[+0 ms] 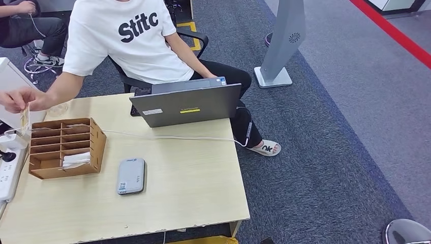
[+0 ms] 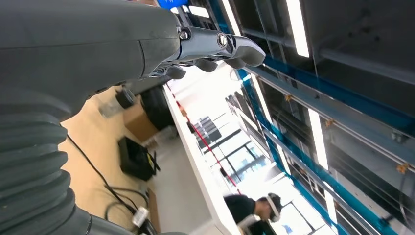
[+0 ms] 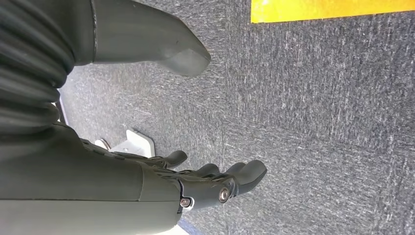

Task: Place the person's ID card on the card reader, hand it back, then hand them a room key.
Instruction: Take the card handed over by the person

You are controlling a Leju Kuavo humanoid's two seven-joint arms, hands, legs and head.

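Observation:
A grey card reader (image 1: 131,176) lies flat on the light wooden table (image 1: 193,188). To its left stands a brown wooden organizer (image 1: 66,147) with white cards (image 1: 76,158) in a lower slot. At the table's far left a person's hand (image 1: 18,99) holds a pale card (image 1: 24,121) upright beside the organizer. My left hand (image 2: 195,49) is raised, its fingers apart and holding nothing. My right hand (image 3: 195,181) hangs over grey carpet with its fingers loosely spread and nothing in them.
The person in a white T-shirt (image 1: 127,40) sits behind an open grey laptop (image 1: 185,107). A white cable (image 1: 173,137) runs across the table. A white power strip (image 1: 7,173) lies at the left edge. A grey stand (image 1: 279,51) is on the carpet to the right.

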